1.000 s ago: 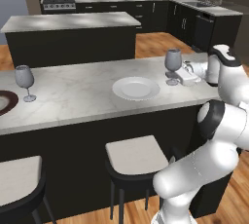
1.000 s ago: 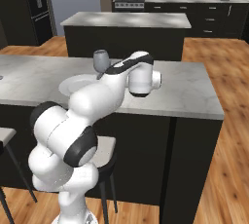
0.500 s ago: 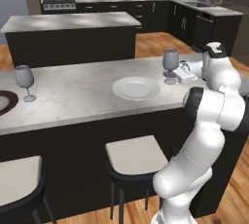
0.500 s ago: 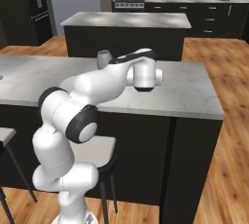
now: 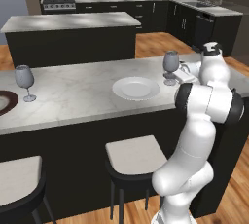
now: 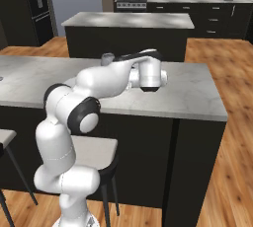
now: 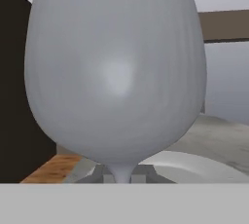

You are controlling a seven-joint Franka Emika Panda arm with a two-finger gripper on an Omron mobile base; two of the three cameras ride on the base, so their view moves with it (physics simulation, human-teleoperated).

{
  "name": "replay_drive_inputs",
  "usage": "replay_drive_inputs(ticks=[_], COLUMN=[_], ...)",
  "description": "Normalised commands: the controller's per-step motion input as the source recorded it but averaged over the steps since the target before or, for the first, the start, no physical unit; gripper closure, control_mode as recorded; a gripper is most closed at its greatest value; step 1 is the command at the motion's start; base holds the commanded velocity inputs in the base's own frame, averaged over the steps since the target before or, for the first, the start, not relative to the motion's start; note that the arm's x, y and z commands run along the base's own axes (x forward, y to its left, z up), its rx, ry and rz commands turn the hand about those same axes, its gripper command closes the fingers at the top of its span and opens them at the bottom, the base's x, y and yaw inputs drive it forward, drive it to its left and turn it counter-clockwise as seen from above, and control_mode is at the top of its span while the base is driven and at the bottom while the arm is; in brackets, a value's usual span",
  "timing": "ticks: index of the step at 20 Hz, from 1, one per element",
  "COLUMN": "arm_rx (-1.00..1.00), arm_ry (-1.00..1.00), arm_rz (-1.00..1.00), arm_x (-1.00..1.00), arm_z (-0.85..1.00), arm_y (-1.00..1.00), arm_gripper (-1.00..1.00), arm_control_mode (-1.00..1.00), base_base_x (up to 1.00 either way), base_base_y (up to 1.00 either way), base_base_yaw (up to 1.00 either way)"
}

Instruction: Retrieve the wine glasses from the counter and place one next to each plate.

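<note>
Glass one [image 5: 170,63]: wine glass held upright just above the marbled worktop [image 5: 78,94], just right of the white plate [image 5: 136,88], its place slightly changed from a second ago. Jaws are closed on its stem (grip point hidden below the bowl in the hand view). Arm has straightened upward since then, elbow lifted beside the worktop's right end. Glass two [image 5: 25,80]: upright at far left, beside the brown-rimmed plate [image 5: 5,102].
</note>
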Motion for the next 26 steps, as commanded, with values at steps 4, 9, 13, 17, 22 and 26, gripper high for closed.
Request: replay_drive_inputs(ticks=[4, 9, 13, 17, 22, 26], arm_rx=[0.0, -0.01, 0.0, 0.0, 0.0, 0.0], arm_ry=[-0.16, -0.11, 0.0, 0.04, 0.06, 0.02], arm_rz=[0.0, -0.03, -0.02, -0.02, -0.03, -0.03], arm_x=[0.15, 0.1, 0.01, 0.01, 0.07, 0.29], arm_z=[-0.06, -0.06, -0.2, -0.3, -0.23, -0.2], arm_y=[0.0, 0.06, 0.0, 0.0, 0.0, 0.0], arm_gripper=[1.0, 1.0, 1.0, 1.0, 1.0, 1.0], arm_control_mode=[-1.0, -1.0, -1.0, -1.0, -1.0, -1.0], base_base_x=[0.0, 0.0, 0.0, 0.0, 0.0, 0.0], base_base_y=[0.0, 0.0, 0.0, 0.0, 0.0, 0.0], base_base_yaw=[0.0, 0.0, 0.0, 0.0, 0.0, 0.0])
